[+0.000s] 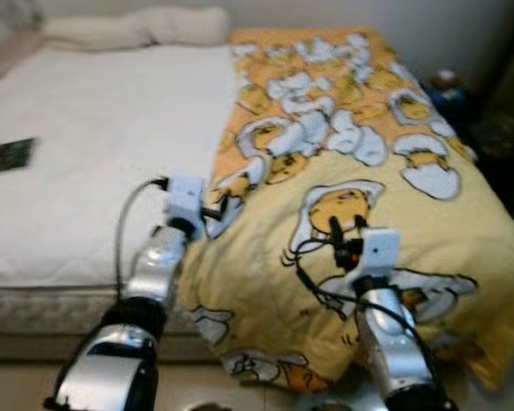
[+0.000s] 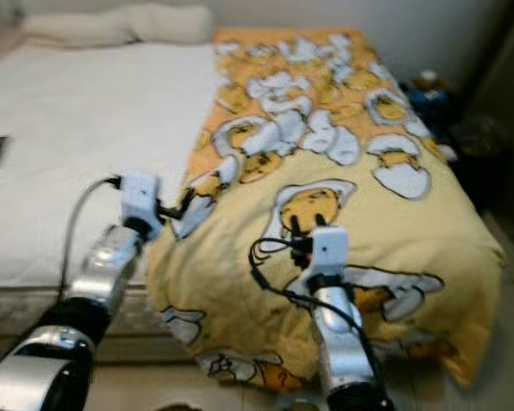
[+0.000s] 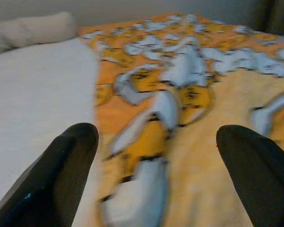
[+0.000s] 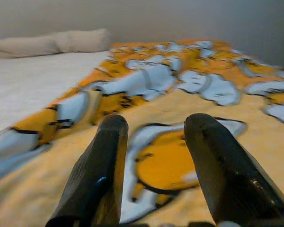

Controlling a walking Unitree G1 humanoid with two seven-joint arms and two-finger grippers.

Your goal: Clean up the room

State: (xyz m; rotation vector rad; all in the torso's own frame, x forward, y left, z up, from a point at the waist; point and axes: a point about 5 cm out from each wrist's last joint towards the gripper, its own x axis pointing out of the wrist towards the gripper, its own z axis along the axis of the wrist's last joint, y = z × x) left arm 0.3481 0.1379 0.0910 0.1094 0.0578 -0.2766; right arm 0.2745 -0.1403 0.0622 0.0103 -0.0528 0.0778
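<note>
Both grippers, left (image 1: 224, 204) and right (image 1: 347, 226), are hovering open and empty over the soft yellow blanket, the left one at its left edge, beside bare white mattress (image 1: 94, 163).

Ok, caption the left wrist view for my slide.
Open left claw poised over the edge of a yellow cartoon-egg print blanket covering one side of a white mattress.

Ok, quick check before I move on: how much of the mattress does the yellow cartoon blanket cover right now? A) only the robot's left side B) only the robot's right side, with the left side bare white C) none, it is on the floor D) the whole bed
B: the yellow blanket lies over the right part of the bed, its edge running beside the left gripper, while the white mattress to the left is uncovered.
</note>
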